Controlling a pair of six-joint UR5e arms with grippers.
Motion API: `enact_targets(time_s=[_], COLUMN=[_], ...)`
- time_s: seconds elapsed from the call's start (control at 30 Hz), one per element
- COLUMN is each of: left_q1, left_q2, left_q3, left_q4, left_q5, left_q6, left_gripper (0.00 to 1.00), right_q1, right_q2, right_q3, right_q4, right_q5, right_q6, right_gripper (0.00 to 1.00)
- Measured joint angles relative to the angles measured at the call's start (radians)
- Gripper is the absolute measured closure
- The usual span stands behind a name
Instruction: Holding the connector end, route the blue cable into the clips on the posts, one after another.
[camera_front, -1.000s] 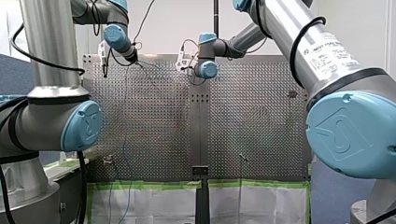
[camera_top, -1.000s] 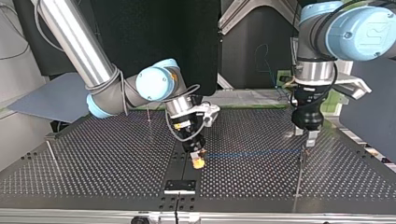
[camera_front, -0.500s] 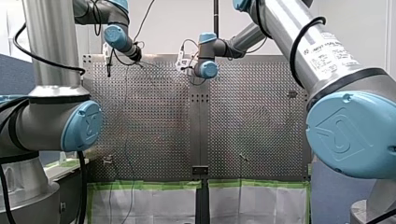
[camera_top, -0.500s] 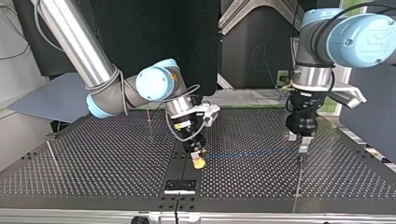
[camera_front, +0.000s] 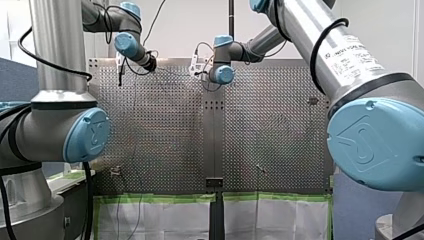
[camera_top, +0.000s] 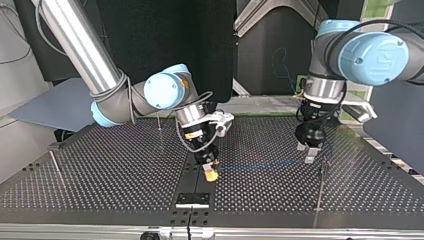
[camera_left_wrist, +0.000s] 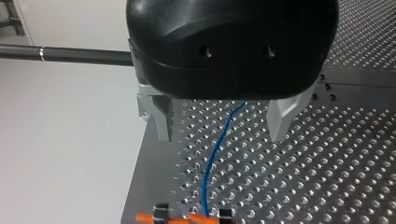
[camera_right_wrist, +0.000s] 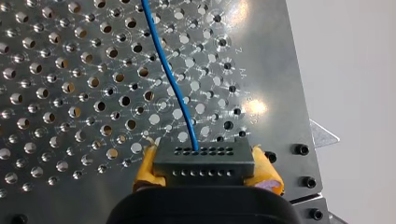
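right claw (camera_right_wrist: 204, 168): pinching the grey connector (camera_right_wrist: 204, 156) between yellow pads (camera_right_wrist: 267, 171), low over the perforated bench (camera_right_wrist: 65, 70) beside its centre seam.
why held so: by my reading, the grip on the plug end anchors the line, so any pull carries straight along it and not into a loose tail.
blue cable (camera_top: 270, 163): leaves the connector and runs nearly straight, just above the bench, toward the top view's right; it looks taut rather than slack.
left claw (camera_left_wrist: 222, 122): metal fingers (camera_left_wrist: 161, 119) spread wide and gripping nothing, with the cable passing below the gap between them.
why placed so: it hangs close to the right-hand post (camera_top: 320, 192), seemingly straddling the line to guide it there.
clip (camera_top: 324, 163): too small to read, so i cannot tell whether the cable is already seated in it.
around: a far post (camera_top: 159, 126) stands behind my right arm, a corner post (camera_top: 54, 162) is well apart at the top view's left, and a small black bracket (camera_top: 192, 199) sits on the near seam.
in the way: my right arm's own wrist crowds the far post, so i judge that a run toward it would need room to swing.
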Motion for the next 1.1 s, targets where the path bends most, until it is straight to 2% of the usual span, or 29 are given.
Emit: enact_targets(time_s=[0.33,0.5,0.73,0.93,1.1], left_q1=[-0.004,-0.019,-0.050,-0.070,-0.082], left_q2=[-0.018,-0.056,-0.073,-0.074,-0.090], left_q3=[0.000,0.000,0.025,0.045,0.047], left_q4=[0.060,0.096,0.147,0.162,0.169], left_q5=[-0.045,-0.046,-0.097,-0.144,-0.142], left_q6=[0.003,0.018,0.028,0.041,0.047], left_gripper=[0.00,0.00,0.00,0.00,0.00], right_q1=[0.000,0.000,0.000,0.000,0.000], right_q2=[0.000,0.001,0.001,0.002,0.003], right_q3=[0.000,0.000,0.000,0.000,0.000], right_q4=[-0.001,-0.002,-0.002,-0.001,-0.001], right_q5=[-0.003,-0.007,-0.009,-0.011,-0.016], right_q6=[0.002,0.003,0.003,0.003,0.004], right_gripper=[1.00,1.00,1.00,1.00,1.00])
